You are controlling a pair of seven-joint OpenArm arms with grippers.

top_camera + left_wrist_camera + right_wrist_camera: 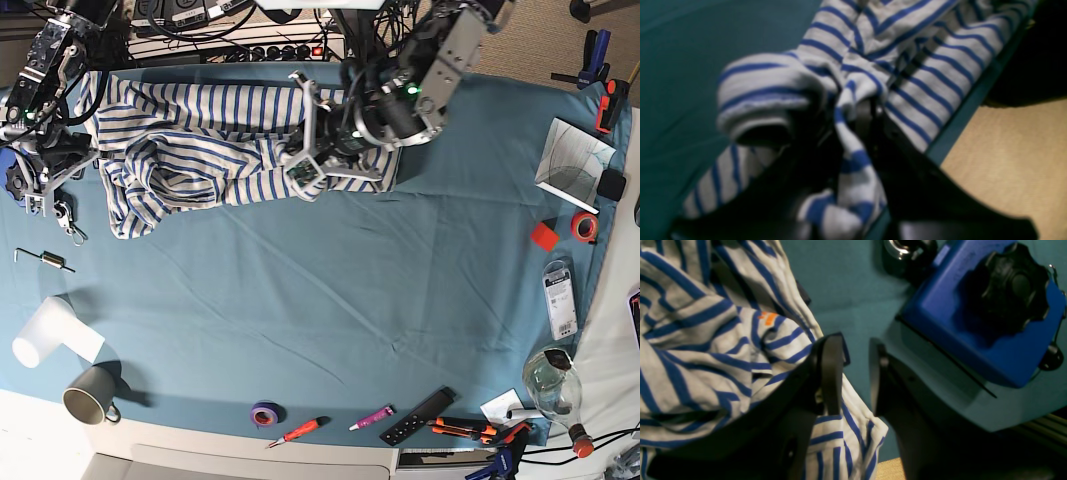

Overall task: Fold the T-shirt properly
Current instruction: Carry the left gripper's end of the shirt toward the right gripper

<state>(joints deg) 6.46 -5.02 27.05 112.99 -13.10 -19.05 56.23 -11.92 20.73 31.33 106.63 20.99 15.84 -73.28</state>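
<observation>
One left end effector (857, 113) pinching T-shirt (927, 66)

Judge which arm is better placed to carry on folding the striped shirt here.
Left, probably. Its end effector is already shut on a bunched fold of the white, blue-striped cloth T-shirt near its middle. The right end effector stands open beside the shirt's edge over the teal table cover, holding nothing.

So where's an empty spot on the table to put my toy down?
The big bare stretch of teal tablecloth lies below the striped T-shirt, above the purple tape roll and screwdriver. The right edge is crowded with tools, and the mug sits in the lower left corner.
</observation>
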